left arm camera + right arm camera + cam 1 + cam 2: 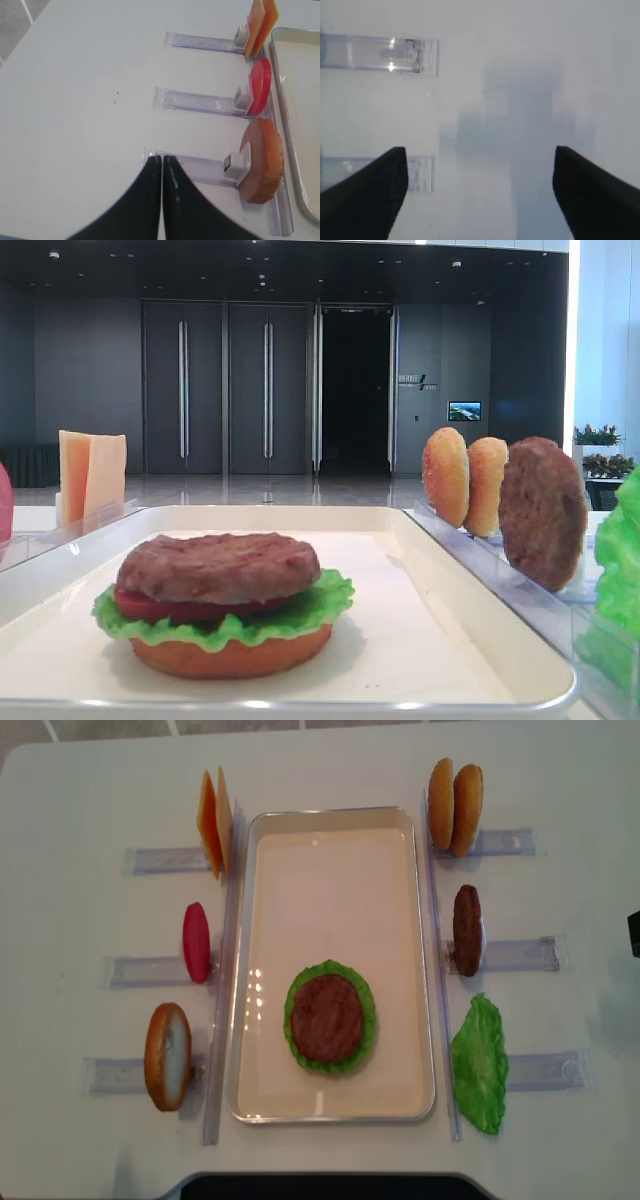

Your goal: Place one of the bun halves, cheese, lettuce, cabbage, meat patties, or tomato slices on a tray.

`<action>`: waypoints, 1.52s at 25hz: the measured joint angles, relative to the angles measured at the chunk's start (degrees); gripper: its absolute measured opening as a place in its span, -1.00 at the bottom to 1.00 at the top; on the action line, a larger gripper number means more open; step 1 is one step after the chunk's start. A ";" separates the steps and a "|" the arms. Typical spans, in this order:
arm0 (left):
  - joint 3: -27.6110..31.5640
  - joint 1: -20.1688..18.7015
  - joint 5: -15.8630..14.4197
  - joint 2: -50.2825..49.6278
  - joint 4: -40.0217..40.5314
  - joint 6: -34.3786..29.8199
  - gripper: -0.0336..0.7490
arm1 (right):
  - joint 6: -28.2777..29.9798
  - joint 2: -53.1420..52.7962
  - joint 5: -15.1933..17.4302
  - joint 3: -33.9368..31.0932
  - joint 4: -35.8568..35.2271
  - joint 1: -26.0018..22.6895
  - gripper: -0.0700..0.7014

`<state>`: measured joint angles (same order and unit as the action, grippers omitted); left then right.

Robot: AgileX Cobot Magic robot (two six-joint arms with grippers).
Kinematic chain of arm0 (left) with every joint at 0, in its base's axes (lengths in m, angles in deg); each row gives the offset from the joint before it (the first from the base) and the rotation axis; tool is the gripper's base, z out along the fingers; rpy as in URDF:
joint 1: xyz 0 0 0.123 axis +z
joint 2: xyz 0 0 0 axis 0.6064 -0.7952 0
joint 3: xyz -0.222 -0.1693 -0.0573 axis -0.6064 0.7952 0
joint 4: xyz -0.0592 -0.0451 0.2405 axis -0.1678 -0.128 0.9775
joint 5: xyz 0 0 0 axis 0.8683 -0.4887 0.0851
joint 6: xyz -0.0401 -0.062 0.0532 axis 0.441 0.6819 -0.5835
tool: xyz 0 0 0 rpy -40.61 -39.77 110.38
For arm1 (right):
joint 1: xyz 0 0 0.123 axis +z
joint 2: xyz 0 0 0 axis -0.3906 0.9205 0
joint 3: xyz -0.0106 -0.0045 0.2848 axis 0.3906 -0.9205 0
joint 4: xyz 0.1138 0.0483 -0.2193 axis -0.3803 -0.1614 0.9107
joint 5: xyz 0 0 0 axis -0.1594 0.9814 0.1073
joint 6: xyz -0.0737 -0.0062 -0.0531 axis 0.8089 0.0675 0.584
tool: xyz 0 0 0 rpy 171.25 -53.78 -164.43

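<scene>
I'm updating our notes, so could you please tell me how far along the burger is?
Done: on the tray sit a bun half, lettuce, tomato and a patty. In hand: nothing; the right hand is open and empty, the left hand shut. Left: possibly cheese and a top bun.

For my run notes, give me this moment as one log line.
tray: bun, lettuce, tomato, patty stacked | left gripper: shut, empty | right gripper: open, empty, over table
</scene>
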<state>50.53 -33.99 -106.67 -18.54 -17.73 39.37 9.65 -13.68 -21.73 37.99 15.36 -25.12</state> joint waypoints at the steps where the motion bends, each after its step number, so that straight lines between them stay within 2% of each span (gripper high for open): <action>1: 0.00 0.00 0.00 0.00 0.00 0.00 -0.92 | -0.06 -0.11 1.13 0.00 -0.30 0.00 0.71; 6: 0.00 0.00 0.00 0.00 0.00 0.00 -0.92 | -0.78 -5.61 6.47 -0.44 -0.30 0.00 0.71; 19: 0.00 0.00 0.00 0.00 0.00 0.00 -0.92 | -7.27 -42.84 12.69 -7.92 -1.53 0.00 0.71; 31: 0.00 0.00 0.00 0.00 0.00 0.00 -0.92 | -9.04 -66.28 13.89 -16.53 -1.59 0.00 0.71; 38: 0.00 0.00 0.00 0.00 0.00 0.00 -0.92 | -9.06 -66.66 9.82 -18.54 -1.59 0.00 0.71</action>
<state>50.53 -33.99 -106.67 -18.54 -17.73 39.37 0.58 -80.34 -11.91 19.45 13.77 -25.12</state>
